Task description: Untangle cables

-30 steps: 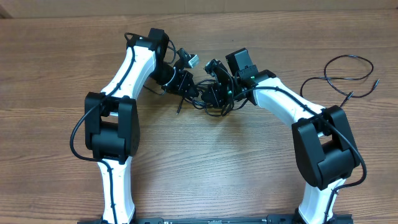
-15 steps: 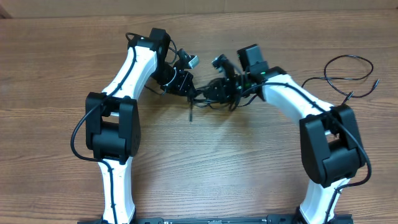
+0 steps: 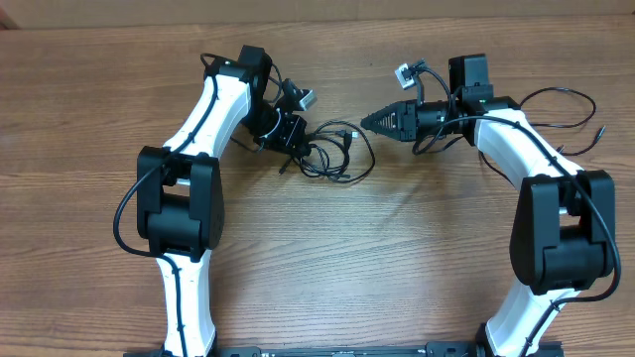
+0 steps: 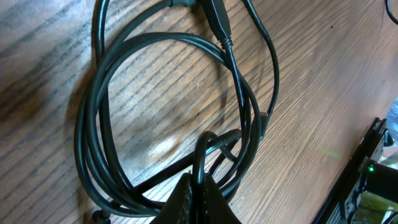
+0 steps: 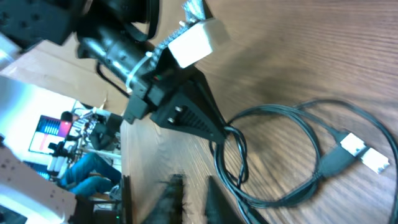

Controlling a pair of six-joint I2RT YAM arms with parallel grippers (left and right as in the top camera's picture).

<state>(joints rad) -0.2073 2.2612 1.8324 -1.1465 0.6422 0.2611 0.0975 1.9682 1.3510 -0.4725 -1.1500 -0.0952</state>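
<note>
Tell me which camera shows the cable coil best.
The left wrist view: the cable coil fills the frame, sharp, with each loop and a black plug easy to trace. The overhead view shows the whole coil, but small, with the strands merging. The right wrist view shows it blurred, with a silvery plug at the right.

No lettering, brand, number or sign is showing legibly in any view. The white block [image 5: 198, 38] is showing no print on its faces, and the bright screen [image 5: 48, 127] in the background is appearing too blurred to read.
</note>
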